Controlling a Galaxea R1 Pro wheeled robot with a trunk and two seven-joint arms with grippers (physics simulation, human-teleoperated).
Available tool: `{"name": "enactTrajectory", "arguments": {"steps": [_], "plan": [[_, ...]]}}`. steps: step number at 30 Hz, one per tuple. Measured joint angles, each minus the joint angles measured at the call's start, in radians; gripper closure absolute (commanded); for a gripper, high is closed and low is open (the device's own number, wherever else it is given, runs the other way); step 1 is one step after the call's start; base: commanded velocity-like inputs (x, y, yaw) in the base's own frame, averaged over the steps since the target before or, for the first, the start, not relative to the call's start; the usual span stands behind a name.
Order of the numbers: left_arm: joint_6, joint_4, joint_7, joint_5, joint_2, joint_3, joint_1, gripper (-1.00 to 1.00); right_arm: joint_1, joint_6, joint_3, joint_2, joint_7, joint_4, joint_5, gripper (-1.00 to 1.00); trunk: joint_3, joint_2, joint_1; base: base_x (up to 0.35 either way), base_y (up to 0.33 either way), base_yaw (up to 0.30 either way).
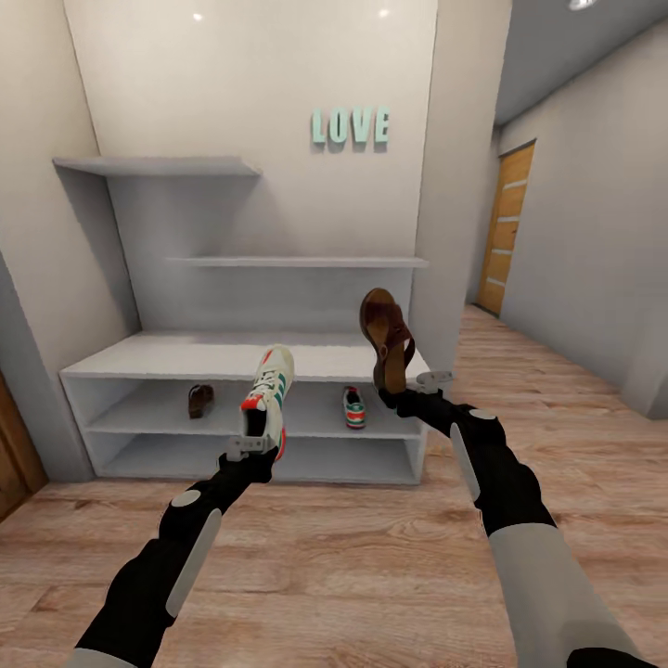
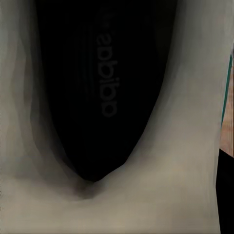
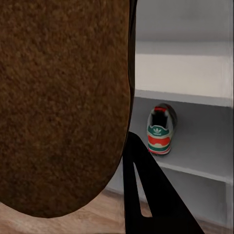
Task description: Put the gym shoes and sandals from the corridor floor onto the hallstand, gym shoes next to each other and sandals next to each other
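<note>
Nearest the head camera, both arms are reaching forward over the floor (image 1: 353, 557), each carrying one shoe toward the rack (image 1: 232, 357).

Left gripper (image 1: 249, 449) is clenching the heel end of a sneaker (image 1: 267, 394). The sneaker's long axis is running nearly upright, toe up, tilted slightly right. Left wrist view is looking straight into the sneaker's dark insole (image 2: 92, 97), with pale lining around it, so the fingers themselves are not resolving there; the grasp is being judged from the head view.

Right gripper (image 1: 408, 388) is grasping a sandal (image 1: 385, 339) at its lower end. The sandal is also standing close to vertical and is sitting higher than the sneaker. Right wrist view is showing the sandal's brown sole (image 3: 63, 102) close up, with one dark finger (image 3: 146, 195) beside it.

Farther off, the middle shelf is already holding the second sandal (image 1: 200, 400) at left and the second sneaker (image 1: 353, 407) at right, well apart; that sneaker is also showing heel-on in the right wrist view (image 3: 161, 129).

Key relation: the pairing is crossed. The left arm's sneaker is lying nearer the shelved sandal, and the right arm's sandal is hanging almost directly above and in front of the shelved sneaker. Judgement: each shoe needs to travel across to its mate, and its axis needs tipping from upright to flat before it enters the shelf opening.
</note>
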Motion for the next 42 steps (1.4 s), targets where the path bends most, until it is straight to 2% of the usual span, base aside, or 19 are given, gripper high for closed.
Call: {"name": "enactTrajectory", "arguments": {"steps": [5, 11, 12, 13, 14, 15, 16, 19, 22, 23, 25, 27, 29, 30, 31, 33, 36, 39, 42], "plan": [[-0.001, 0.0, 0.0, 0.0, 0.0, 0.0, 0.0, 1.0, 0.0, 0.0, 0.0, 0.0, 0.0, -0.001, 0.001, 1.0, 0.0, 0.0, 0.0, 0.0, 0.002, -0.255], [0.007, 0.023, 0.003, 0.0, 0.0, 0.004, 0.0, 1.0, 0.0, 0.002, -0.015, -0.011, -0.001, -0.004, 0.002, 1.0, 0.0, 0.0, 0.0, 0.0, 0.0, -0.026], [0.02, 0.044, 0.003, -0.001, 0.0, 0.006, 0.0, 1.0, 0.0, 0.004, -0.055, -0.043, -0.001, -0.003, -0.005, 1.0, 0.0, 0.0, 0.0, 0.0, 0.0, -0.002], [0.029, 0.05, 0.003, 0.001, 0.0, 0.006, 0.001, 1.0, 0.0, 0.0, -0.128, -0.062, -0.001, -0.002, 0.01, 1.0, 0.0, 0.0, 0.0, 0.0, 0.0, -0.001], [0.039, 0.054, 0.003, 0.002, 0.0, 0.007, 0.001, 1.0, 0.0, 0.0, -0.156, -0.078, -0.003, -0.001, 0.01, 1.0, 0.0, 0.0, 0.0, 0.0, 0.0, 0.0], [0.064, 0.057, 0.003, 0.003, 0.0, 0.007, 0.0, 1.0, -0.001, 0.004, -0.211, -0.098, -0.001, 0.0, -0.001, 1.0, 0.0, 0.0, 0.0, 0.0, 0.0, 0.0], [0.098, 0.058, 0.003, 0.003, 0.0, 0.008, 0.0, 1.0, -0.001, 0.002, -0.307, -0.116, -0.001, 0.001, 0.009, 1.0, 0.0, 0.0, 0.0, 0.0, 0.0, 0.0], [0.153, 0.059, 0.003, 0.003, 0.0, 0.01, 0.0, 1.0, 0.0, 0.003, -0.363, -0.154, -0.002, 0.001, 0.01, 1.0, 0.0, 0.0, 0.0, 0.0, 0.0, 0.0], [0.172, 0.06, 0.004, 0.003, 0.001, 0.01, 0.0, 1.0, 0.0, 0.029, -0.386, -0.23, -0.002, 0.002, 0.01, 1.0, 0.0, 0.0, 0.0, 0.0, 0.0, 0.0], [0.174, 0.06, 0.004, 0.003, 0.001, 0.01, 0.0, 1.0, 0.0, 0.04, -0.388, -0.244, -0.001, 0.002, 0.006, 1.0, 0.0, 0.0, 0.0, 0.0, 0.0, 0.0], [0.178, 0.069, 0.004, 0.003, 0.002, 0.013, 0.0, 1.0, 0.0, 0.074, -0.417, -0.292, -0.002, 0.002, 0.01, 1.0, 0.0, 0.0, 0.0, 0.0, 0.0, 0.0], [0.18, 0.083, 0.004, 0.004, 0.002, 0.014, 0.001, 1.0, 0.0, 0.085, -0.473, -0.322, -0.003, 0.002, 0.014, 1.0, 0.0, 0.0, 0.0, 0.0, 0.0, 0.0], [0.18, 0.095, 0.004, 0.004, 0.002, 0.014, 0.001, 1.0, 0.0, 0.09, -0.545, -0.338, -0.003, 0.002, 0.016, 1.0, 0.0, 0.0, 0.0, 0.0, 0.0, 0.0], [0.18, 0.108, 0.004, 0.003, 0.002, 0.014, 0.001, 1.0, 0.0, 0.093, -0.612, -0.345, -0.003, 0.002, 0.016, 1.0, 0.0, 0.0, 0.0, 0.0, 0.0, 0.0], [0.18, 0.113, 0.004, 0.004, 0.002, 0.014, 0.001, 1.0, 0.0, 0.093, -0.651, -0.349, -0.004, 0.002, 0.019, 1.0, 0.0, 0.0, 0.0, 0.0, 0.0, 0.0], [0.18, 0.117, 0.005, 0.004, 0.003, 0.014, 0.0, 1.0, 0.0, 0.096, -0.678, -0.364, -0.003, 0.001, 0.015, 1.0, 0.0, 0.0, 0.0, 0.0, 0.0, 0.0], [0.18, 0.12, 0.005, 0.004, 0.007, 0.014, 0.001, 1.0, 0.001, 0.101, -0.693, -0.397, -0.003, 0.002, 0.022, 1.0, 0.0, 0.0, 0.0, 0.0, 0.0, 0.0], [0.182, 0.125, 0.005, 0.003, 0.008, 0.014, 0.002, 1.0, 0.001, 0.102, -0.697, -0.414, -0.004, 0.002, 0.065, 1.0, 0.0, 0.0, 0.0, 0.0, 0.0, 0.0], [0.182, 0.141, 0.005, 0.002, 0.008, 0.015, 0.002, 1.0, 0.001, 0.102, -0.716, -0.421, -0.004, 0.002, 0.138, 1.0, 0.0, 0.0, 0.0, 0.0, 0.0, 0.0]]}}
